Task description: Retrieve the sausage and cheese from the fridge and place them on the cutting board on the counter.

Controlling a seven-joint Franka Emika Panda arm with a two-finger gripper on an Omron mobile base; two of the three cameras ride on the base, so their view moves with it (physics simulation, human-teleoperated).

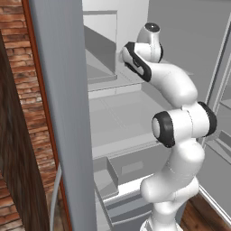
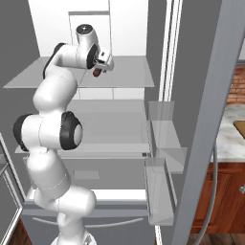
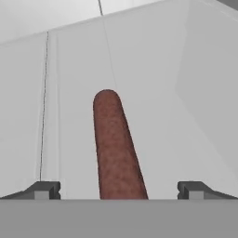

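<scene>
Fridge doors stand open; we see pale grey shelves inside. Arm reaches up to the upper shelf level, gripper at the shelf's front. In the hand view the sausage, dark reddish-brown with a rounded far end, lies on the pale shelf floor, running lengthwise away from the camera, between the two finger tips. Jaws spread wide apart, one tip either side of the sausage, neither touching it. From the right base view, a bit of the sausage shows below the hand. At the right edge, marble bench over reddish-brown cabinets, cutting board corner on it.
</scene>
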